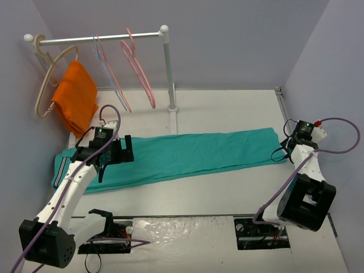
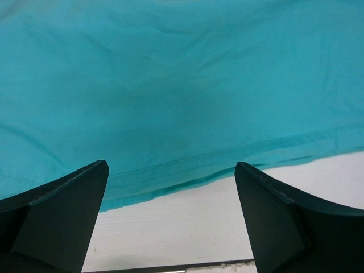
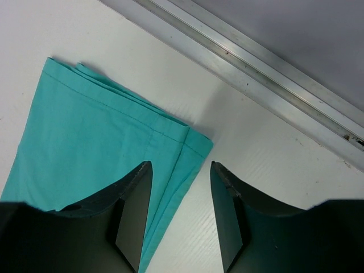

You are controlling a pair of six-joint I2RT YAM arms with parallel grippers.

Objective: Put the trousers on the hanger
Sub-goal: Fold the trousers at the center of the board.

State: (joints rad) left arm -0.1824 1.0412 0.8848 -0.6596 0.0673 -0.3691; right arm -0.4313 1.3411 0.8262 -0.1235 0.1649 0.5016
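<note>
The teal trousers point(image 1: 182, 153) lie flat and stretched across the table, their striped band at the left end. The salmon-pink hanger point(image 1: 139, 68) hangs on the rail at the back. My left gripper point(image 1: 116, 159) hovers over the trousers' left part, open and empty. In the left wrist view it point(image 2: 170, 170) spans the near hem of the trousers point(image 2: 170, 85). My right gripper point(image 1: 287, 151) is at the right end. In the right wrist view it point(image 3: 181, 170) is open, its jaws either side of the near corner of the folded leg ends point(image 3: 96, 131), holding nothing.
A white rack point(image 1: 169, 74) stands at the back. On its rail hang a thick beige hanger point(image 1: 48, 79) with an orange cloth point(image 1: 77, 96) and thin pale blue and pink hangers point(image 1: 108, 68). A metal rail point(image 3: 256, 62) borders the table's right edge by the wall.
</note>
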